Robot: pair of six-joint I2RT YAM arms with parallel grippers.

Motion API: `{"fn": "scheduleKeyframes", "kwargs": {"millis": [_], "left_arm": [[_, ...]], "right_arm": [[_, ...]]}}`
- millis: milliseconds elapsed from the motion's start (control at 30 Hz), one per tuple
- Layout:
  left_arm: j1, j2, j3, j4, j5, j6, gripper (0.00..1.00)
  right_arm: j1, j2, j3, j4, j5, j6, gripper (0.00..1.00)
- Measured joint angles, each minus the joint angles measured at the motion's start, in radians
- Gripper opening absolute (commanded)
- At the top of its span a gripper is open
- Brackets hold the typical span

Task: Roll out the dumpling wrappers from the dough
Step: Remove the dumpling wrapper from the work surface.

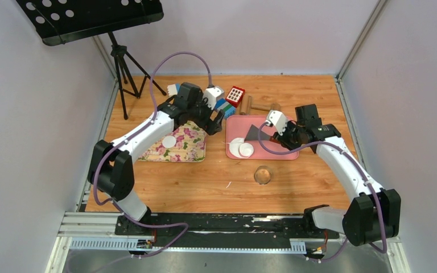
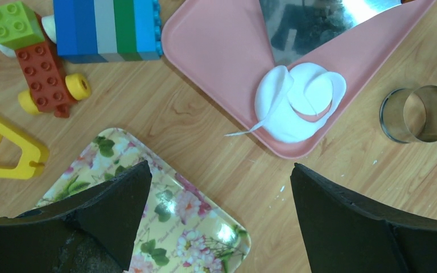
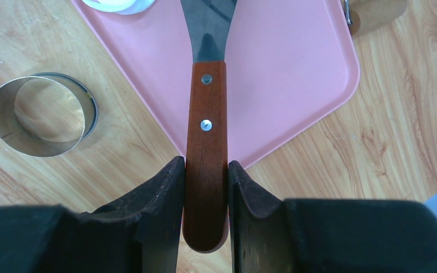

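our right fingers (image 3: 155, 199) clenched on wooden-handled metal scraper (image 3: 206, 142); left fingers (image 2: 119, 205) released, empty. we judge soft white dough sheet (image 2: 284, 122) light, limp, tear-prone: slide scraper under edge.

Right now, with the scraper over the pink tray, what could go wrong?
1. The dough sits at a corner of the pink tray, a strand already over the rim; a scraper push may shove it off.
2. The right pincer grips only near the handle's end, so the blade could twist under load.
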Motion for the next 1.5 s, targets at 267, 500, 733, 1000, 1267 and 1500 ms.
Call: {"fn": "scheduleKeyframes", "kwargs": {"millis": [267, 500, 733, 1000, 1267, 1500], "left_arm": [[0.012, -0.027, -0.06, -0.002, 0.011, 0.002, 1.0], [0.016, -0.027, -0.074, -0.002, 0.014, 0.002, 1.0], [0.026, -0.027, -0.074, -0.001, 0.018, 0.001, 1.0], [0.028, -0.027, -0.074, 0.001, 0.022, 0.001, 1.0], [0.032, -0.031, -0.085, 0.002, 0.029, -0.001, 1.0], [0.033, -0.035, -0.085, 0.002, 0.035, -0.003, 1.0]], "right_arm": [[0.0, 0.0, 0.018, -0.018, -0.071, -0.023, 0.0], [-0.001, 0.013, 0.037, -0.03, -0.13, -0.034, 0.0], [-0.005, 0.013, 0.049, -0.045, -0.187, -0.035, 0.0], [-0.005, 0.032, 0.064, -0.072, -0.265, -0.035, 0.0], [-0.005, 0.02, 0.066, -0.09, -0.317, -0.036, 0.0], [-0.006, 0.038, 0.071, -0.097, -0.334, -0.043, 0.0]]}}
